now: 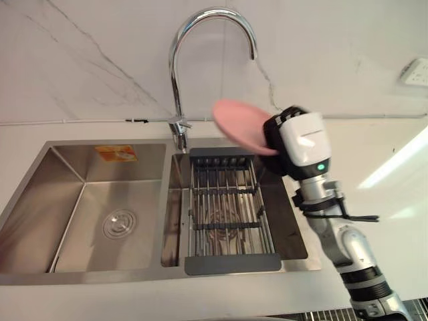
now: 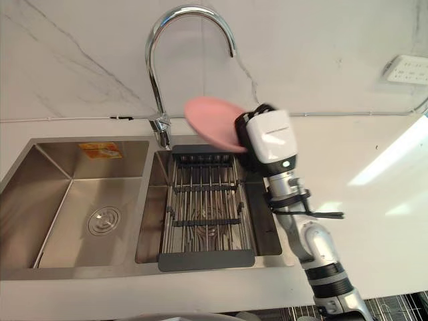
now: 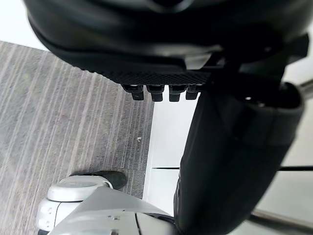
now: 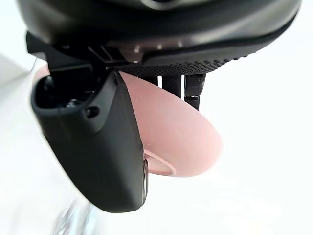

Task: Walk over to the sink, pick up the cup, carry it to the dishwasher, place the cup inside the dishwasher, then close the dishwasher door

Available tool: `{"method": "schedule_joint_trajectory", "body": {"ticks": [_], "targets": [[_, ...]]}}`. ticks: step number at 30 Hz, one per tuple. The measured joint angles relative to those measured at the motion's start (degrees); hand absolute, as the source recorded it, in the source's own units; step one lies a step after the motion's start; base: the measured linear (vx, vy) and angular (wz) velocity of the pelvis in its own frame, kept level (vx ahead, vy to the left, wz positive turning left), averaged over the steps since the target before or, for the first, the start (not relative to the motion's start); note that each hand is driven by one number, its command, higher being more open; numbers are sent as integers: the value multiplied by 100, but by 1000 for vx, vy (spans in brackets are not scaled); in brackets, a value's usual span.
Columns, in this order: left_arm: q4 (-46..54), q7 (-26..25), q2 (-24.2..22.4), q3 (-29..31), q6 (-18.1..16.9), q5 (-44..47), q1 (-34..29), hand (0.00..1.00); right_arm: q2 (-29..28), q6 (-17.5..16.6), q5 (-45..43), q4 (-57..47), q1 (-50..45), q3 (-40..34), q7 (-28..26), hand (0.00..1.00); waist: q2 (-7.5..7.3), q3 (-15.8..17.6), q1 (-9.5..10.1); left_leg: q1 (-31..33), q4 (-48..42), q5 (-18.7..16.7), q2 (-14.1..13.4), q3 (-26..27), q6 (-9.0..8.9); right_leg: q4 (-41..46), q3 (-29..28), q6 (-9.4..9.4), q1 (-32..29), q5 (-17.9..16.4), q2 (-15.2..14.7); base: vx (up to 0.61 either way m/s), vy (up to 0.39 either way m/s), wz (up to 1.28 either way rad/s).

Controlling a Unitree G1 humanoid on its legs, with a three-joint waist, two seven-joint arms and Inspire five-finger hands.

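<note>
A chrome faucet (image 1: 175, 80) arches above a wire rack (image 1: 227, 226) — white wall socket (image 1: 414, 70) far right.

A stainless double sink (image 2: 67, 273) fills the left and centre. Its left bowl (image 2: 50, 194) has a round drain (image 2: 103, 221) and an orange sticker (image 2: 99, 150) on the wall at its twelve o'clock. The right bowl carries a wire drying rack (image 2: 207, 207) with dark end bars. A chrome gooseneck faucet (image 2: 157, 73) rises at the sink's twelve o'clock. At the rack's one o'clock, the right hand (image 2: 243, 130) holds a tilted pink dish (image 2: 207, 117) in the air above the sink's back edge. A white wall socket (image 2: 406, 69) sits at the hand's two o'clock.
</note>
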State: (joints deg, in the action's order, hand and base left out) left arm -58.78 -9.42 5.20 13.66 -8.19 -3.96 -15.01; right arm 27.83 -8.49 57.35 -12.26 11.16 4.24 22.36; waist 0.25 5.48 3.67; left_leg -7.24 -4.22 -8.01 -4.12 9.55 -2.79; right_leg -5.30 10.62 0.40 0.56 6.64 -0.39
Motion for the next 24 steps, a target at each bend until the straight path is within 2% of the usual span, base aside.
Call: {"method": "schedule_joint_trajectory", "body": {"ticks": [3, 4, 6, 7, 10, 11, 12, 13, 14, 15, 16, 17, 18, 19, 20, 21, 22, 23, 24], "targets": [[-21, -62, -85, 56, -9, 29, -77, 100, 218, -260, -117, -6, 320, 135, -73, 0, 6, 32, 28, 274, -614, -186, 93, -524, 173, 4, -668, -17, -216, 189, 16, -47, 0, -124], [-19, -80, -150, 56, -5, 80, -180, 100, 323, -278, -165, -13, 407, 142, -102, 0, 69, 79, 17, 267, -795, -389, 80, -705, 169, 26, -1029, -18, -286, 294, 112, -57, 0, -136], [-14, -67, -175, 31, 4, 133, -300, 100, 416, -131, -216, -10, 406, 43, -123, 0, 131, 80, -3, 271, -837, -646, 39, -766, 144, 32, -1395, 26, -453, 422, 252, -90, 68, -113], [-14, -51, -160, 30, 32, 179, -292, 100, 406, -49, -215, -8, 400, -9, -122, 0, 106, 108, -17, 298, -863, -688, 60, -712, 117, 36, -1508, 50, -509, 482, 262, -107, 93, -87], [-8, 228, -102, 5, 254, 716, -278, 100, 332, 246, -214, 3, 145, -354, -120, 0, -40, 218, -144, 492, -1271, -827, 280, -355, 271, 46, -2002, 166, -778, 752, 207, -166, 105, -83], [3, 264, -98, 11, 273, 775, -313, 100, 274, 269, -215, 1, 92, -416, -120, 0, -113, 258, -136, 471, -1284, -833, 327, -213, 293, 6, -2084, 173, -820, 566, 175, -239, 117, -108], [2, 318, -109, 18, 321, 932, -331, 100, 78, 273, -217, -7, -4, -558, -115, 0, -50, 286, -132, 349, -1010, -703, 278, 88, 371, 87, -1337, 89, -883, 278, -21, -252, 91, -136], [7, 334, -158, -3, 387, 1062, -312, 100, -44, 266, -195, -6, 2, -613, -112, 0, 25, 446, -83, 183, -777, -544, 168, 480, 418, 831, -274, -132, -1151, -16, -297, -248, 84, -145], [5, 337, -169, -3, 408, 1110, -317, 100, -50, 257, -190, -4, 0, -612, -114, 0, 39, 477, -73, 156, -749, -525, 123, 649, 421, 1437, 72, -267, -1338, -126, -424, -224, 83, -135], [-15, 330, -128, 0, 475, 1169, -323, 100, -51, 253, -140, 2, -18, -612, -123, 0, 40, 481, -92, 151, -751, -511, 49, 865, 420, 2652, 417, -366, -1596, -411, -684, -170, 67, -92], [-21, 330, -99, -18, 587, 1177, -321, 100, -51, 287, -121, 3, -24, -622, -126, 0, 39, 476, -154, 143, -758, -485, -43, 977, 406, 3588, 584, -355, -1568, -746, -929, -135, 38, -71], [-20, 329, -74, -58, 624, 1177, -317, 100, -49, 299, -114, 2, -23, -645, -126, 0, 31, 467, -162, 148, -774, -475, -93, 1029, 393, 3906, 619, -353, -1513, -902, -1024, -43, -42, -53], [-16, 316, -21, -80, 659, 1175, -305, 100, -43, 328, -101, 8, -19, -673, -129, 0, -15, 436, -144, 202, -893, -470, -190, 1148, 383, 4381, 732, -392, -1329, -1083, -1283, 3, -68, -44], [-2, 301, 12, -65, 661, 1184, -307, 100, -42, 333, -101, 20, -16, -672, -135, 0, -71, 401, -141, 290, -1003, -472, -218, 1198, 381, 4508, 817, -455, -1229, -1052, -1463, 14, -131, -64], [20, 247, 131, -49, 715, 1191, -267, 100, -22, 303, -93, 84, 61, -656, -156, 0, -175, 350, -97, 558, -1366, -549, -254, 1213, 318, 4353, 1061, -441, -1219, -954, -1550, -27, -164, -95], [31, 209, 98, -42, 750, 1215, -203, 100, 10, 286, -87, 233, 165, -613, -213, 0, -179, 322, -12, 661, -1309, -531, -344, 1062, 345, 3928, 1311, -597, -1242, -861, -1303, -48, -159, -124], [-19, 144, 74, 61, 837, 1358, -185, 100, 7, 281, -82, 328, 194, -605, -223, 0, -133, 253, 65, 615, -1092, -469, -376, 1060, 333, 3429, 1295, -651, -1166, -800, -1065, -53, -115, -166], [-21, 97, 67, 72, 862, 1515, -269, 100, 8, 316, -70, 435, 225, -615, -219, 0, -74, 156, 193, 525, -681, -300, -606, 1316, 141, 2493, 1242, -615, -875, -806, -694, -34, -138, -165], [-42, 90, 144, 61, 867, 1529, -311, 100, 40, 358, -61, 552, 242, -624, -239, 0, -271, 134, 221, 553, -725, -257, -576, 1622, 119, 2372, 1375, -509, -756, -954, -899, -40, -159, -149]]}}
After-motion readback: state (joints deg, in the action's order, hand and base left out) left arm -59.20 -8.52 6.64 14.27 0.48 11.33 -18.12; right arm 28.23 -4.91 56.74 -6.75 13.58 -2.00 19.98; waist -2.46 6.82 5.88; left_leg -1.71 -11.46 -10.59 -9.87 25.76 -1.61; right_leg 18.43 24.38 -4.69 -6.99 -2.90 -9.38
